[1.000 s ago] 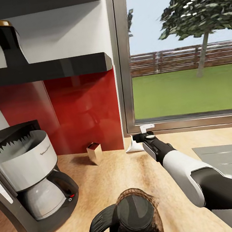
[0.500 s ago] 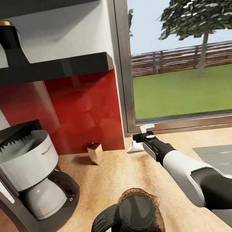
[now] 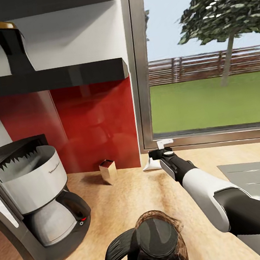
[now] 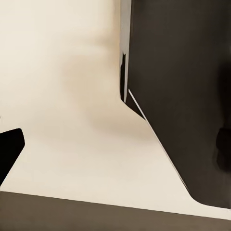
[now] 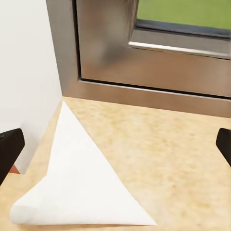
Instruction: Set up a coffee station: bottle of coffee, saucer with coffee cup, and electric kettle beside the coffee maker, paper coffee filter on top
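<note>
Reaching toward the window corner, our right end effector (image 3: 161, 150) hovers with jaws wide over one off-white folded paper coffee filter (image 5: 84, 183) lying flat on the light-wood worktop (image 3: 135, 195). We judge it light, limp and crushable; its raised folded edge suits pinching.

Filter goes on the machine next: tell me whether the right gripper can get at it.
Probably yes: the right gripper is open, its fingers straddling the paper coffee filter lying flat on the kitchen countertop, nothing between.
</note>
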Robot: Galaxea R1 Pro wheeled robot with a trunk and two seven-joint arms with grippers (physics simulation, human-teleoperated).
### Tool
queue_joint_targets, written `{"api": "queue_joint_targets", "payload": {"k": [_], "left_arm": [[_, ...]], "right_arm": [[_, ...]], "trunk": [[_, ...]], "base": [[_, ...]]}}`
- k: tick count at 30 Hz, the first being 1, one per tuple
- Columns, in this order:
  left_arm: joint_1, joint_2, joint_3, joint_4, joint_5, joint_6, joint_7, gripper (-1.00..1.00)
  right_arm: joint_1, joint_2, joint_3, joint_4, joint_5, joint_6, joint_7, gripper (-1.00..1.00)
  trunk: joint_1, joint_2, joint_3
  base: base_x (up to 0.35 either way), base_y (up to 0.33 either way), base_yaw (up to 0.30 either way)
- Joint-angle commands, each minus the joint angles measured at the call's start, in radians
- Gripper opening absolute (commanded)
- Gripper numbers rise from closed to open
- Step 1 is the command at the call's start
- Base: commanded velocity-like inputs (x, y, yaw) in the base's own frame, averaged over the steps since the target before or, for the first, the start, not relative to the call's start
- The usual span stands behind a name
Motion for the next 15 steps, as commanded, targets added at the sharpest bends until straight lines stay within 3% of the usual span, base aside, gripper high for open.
{"api": "queue_joint_targets", "payload": {"k": [1,15], "left_arm": [[0.000,0.000,0.001,-0.001,0.002,0.004,0.001,1.00],[0.000,-0.001,0.003,-0.001,0.003,0.003,0.002,1.00]], "right_arm": [[0.000,0.000,0.005,-0.002,0.005,0.008,-0.005,1.00],[0.000,0.000,0.005,0.002,0.008,-0.054,-0.008,1.00]], "trunk": [[0.000,-0.001,-0.001],[0.000,-0.001,-0.001]], "base": [[0.000,0.000,0.000],[0.000,0.000,0.000]]}}
